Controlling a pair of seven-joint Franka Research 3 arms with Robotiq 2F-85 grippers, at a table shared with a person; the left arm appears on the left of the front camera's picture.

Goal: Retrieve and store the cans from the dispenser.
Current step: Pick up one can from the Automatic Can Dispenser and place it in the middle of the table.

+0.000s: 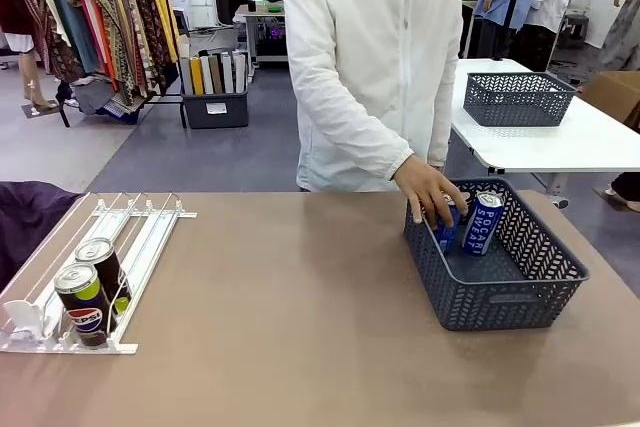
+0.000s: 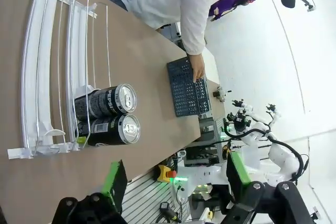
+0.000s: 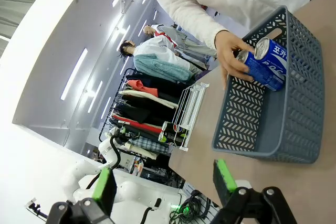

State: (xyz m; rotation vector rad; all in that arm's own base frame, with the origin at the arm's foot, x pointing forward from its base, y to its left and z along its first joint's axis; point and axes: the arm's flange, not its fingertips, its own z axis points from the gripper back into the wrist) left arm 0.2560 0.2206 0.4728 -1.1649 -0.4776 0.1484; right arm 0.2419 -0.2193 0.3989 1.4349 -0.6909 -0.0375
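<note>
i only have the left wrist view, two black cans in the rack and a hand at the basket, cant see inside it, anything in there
Observer: Yes. A blue can stands upright at the far end of the grey basket, with a second blue can next to it.
Operator: is the hand holding one
Observer: The person's hand is closed over the top of the second blue can. The other one stands free.
Operator: and the right arm
Observer: The right gripper looks toward the basket with its fingers wide apart and nothing between them.
</note>
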